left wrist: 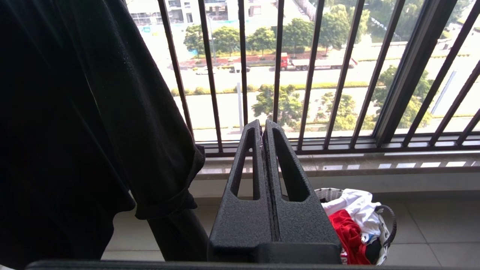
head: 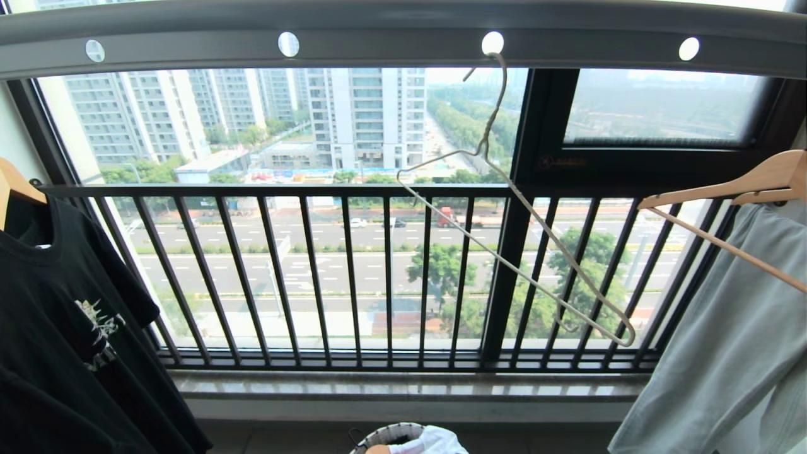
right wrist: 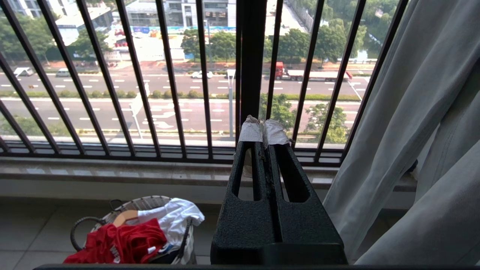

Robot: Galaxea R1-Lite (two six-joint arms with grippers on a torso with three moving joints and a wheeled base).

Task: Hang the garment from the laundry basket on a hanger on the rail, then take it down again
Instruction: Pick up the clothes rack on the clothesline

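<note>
**No readable text**

The black T-shirt (head: 69, 328) bears a pale chest print, too blurred to read. White lettering shows on the red T-shirt (right wrist: 120, 243) in the basket (right wrist: 150, 204), but folds hide it.

The left gripper (left wrist: 263, 125) is black all over, with a rough, pebbled finish like cast plastic. Its two fingers (left wrist: 245, 176) are long wedges, wide at the base and narrowing toward the tips, each cut through by a tall tapering slot. The right gripper (right wrist: 264, 129) has the same build: black, grainy, two slotted wedge fingers (right wrist: 296, 180) rising from a blocky base. Its tips differ, being wrapped in crumpled white tape with frayed edges. A dark, flat bar runs along the near edge of each wrist view.
</note>
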